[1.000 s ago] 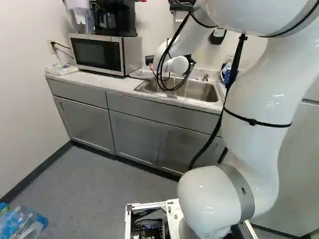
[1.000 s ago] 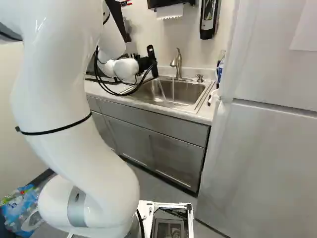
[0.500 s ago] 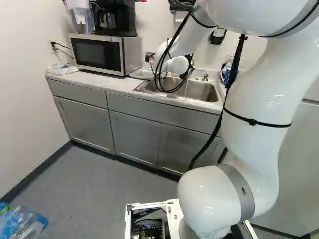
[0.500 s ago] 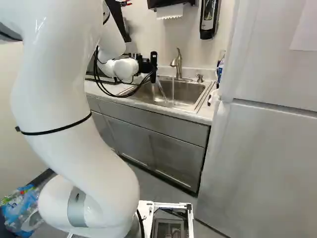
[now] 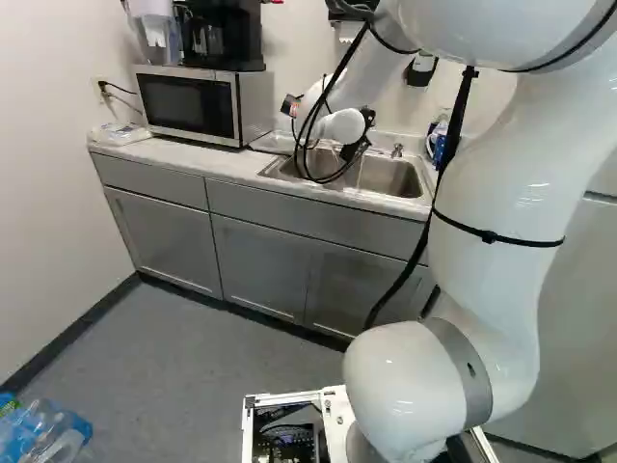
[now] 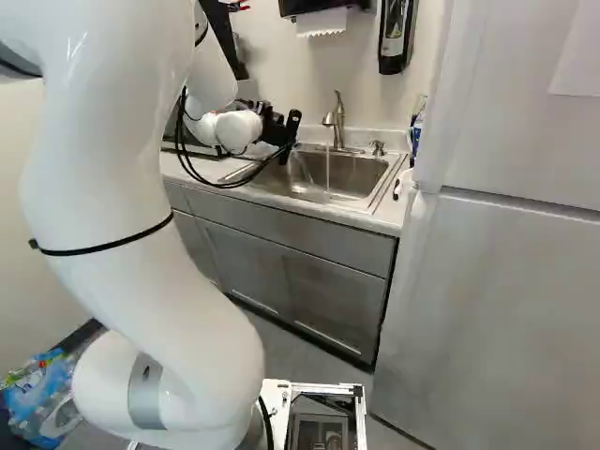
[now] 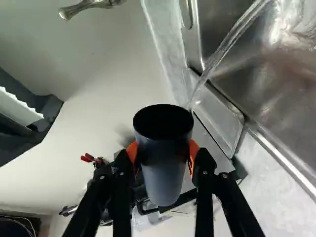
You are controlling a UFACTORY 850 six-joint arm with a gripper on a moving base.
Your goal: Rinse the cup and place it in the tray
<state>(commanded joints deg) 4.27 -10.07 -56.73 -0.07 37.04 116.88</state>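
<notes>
Above the left half of the kitchen sink point(image 6: 361, 175), seen from where I stand, a robot's gripper point(image 7: 163, 153) clasps a dark cup point(image 7: 163, 182), one orange pad point(image 7: 193, 152) pressed to each side. A ribbon of water point(image 7: 219, 52) runs between the cup's rim and the basin, most likely rinse water pouring out, while the faucet point(image 6: 338, 117) runs. Draining well calls for a steady grip, the lip kept over the basin and a slow roll further mouth-down until the flow thins to drips; too quick a turn could splash the counter point(image 5: 207, 162) or twist the wet wall in the pads. The cup lies tipped well off upright, its mouth toward the faucet side and partly toward the wrist camera, its base toward the microwave point(image 5: 185, 104). Its long axis crosses between the pads, roughly along the counter. A pale, flat piece point(image 5: 277, 142) beside the microwave may be the tray; I cannot be certain.
</notes>
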